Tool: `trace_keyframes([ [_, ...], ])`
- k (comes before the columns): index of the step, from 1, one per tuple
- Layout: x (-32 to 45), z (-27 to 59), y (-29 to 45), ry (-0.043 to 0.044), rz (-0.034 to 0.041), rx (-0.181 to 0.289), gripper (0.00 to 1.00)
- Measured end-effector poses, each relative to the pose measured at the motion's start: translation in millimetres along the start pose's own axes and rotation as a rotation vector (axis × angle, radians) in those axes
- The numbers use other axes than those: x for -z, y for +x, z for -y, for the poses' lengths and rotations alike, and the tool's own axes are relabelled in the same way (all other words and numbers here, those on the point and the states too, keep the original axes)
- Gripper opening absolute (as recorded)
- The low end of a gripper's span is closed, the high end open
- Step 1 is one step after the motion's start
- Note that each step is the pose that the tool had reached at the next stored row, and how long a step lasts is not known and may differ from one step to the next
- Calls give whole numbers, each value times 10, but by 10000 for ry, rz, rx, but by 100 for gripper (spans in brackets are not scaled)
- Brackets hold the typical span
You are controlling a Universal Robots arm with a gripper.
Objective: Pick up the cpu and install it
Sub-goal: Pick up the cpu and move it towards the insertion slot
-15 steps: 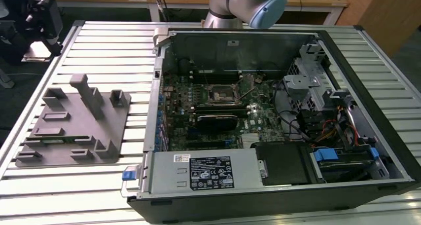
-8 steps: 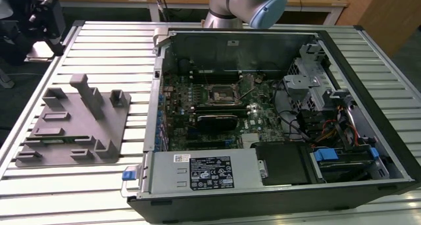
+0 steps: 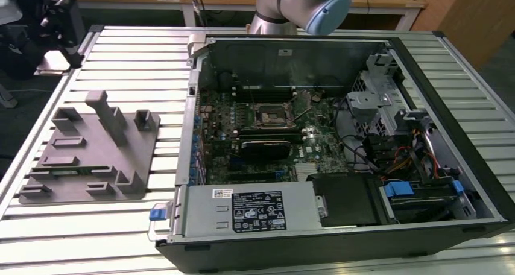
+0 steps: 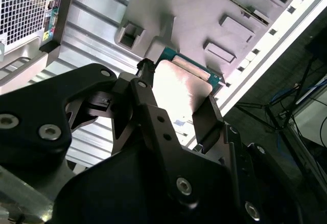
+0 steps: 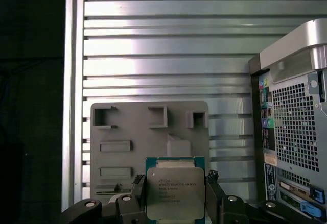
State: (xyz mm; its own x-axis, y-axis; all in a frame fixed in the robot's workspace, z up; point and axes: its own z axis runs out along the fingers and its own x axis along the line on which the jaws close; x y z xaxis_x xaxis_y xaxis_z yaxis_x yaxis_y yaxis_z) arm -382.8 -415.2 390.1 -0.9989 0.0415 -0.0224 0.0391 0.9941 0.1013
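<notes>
**Slatted table [image 3: 120,52], cpu [image 5: 175,192] in grip**

Metal table carries a grey tray [image 3: 88,148] and an open case [image 3: 338,136]. The case lies on its side with the board facing up, presumably so the socket [image 3: 272,113] is reachable from above. The arm [image 3: 302,3] reaches in from the left side.

Both wrist views: the gripper [image 5: 175,179] is clenched on the cpu, with fingers [image 5: 212,180] on two opposite edges. The silver lid faces outward, flat and square to the fingers. Judgement: the edge pinch keeps the lid and underside untouched and fixes the chip's orientation.

The cpu sits between the fingertips, clear of the tray, which lies beyond it. The tray's recesses look meant to hold parts in known poses. The case's rear panel stands off to one side of the gripper, well apart. Socket is not yet filled.
</notes>
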Motion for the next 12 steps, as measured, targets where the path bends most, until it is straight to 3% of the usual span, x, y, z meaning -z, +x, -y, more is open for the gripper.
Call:
trace_keyframes([
  [12,-3,-6,-95,0,0,0,55],
])
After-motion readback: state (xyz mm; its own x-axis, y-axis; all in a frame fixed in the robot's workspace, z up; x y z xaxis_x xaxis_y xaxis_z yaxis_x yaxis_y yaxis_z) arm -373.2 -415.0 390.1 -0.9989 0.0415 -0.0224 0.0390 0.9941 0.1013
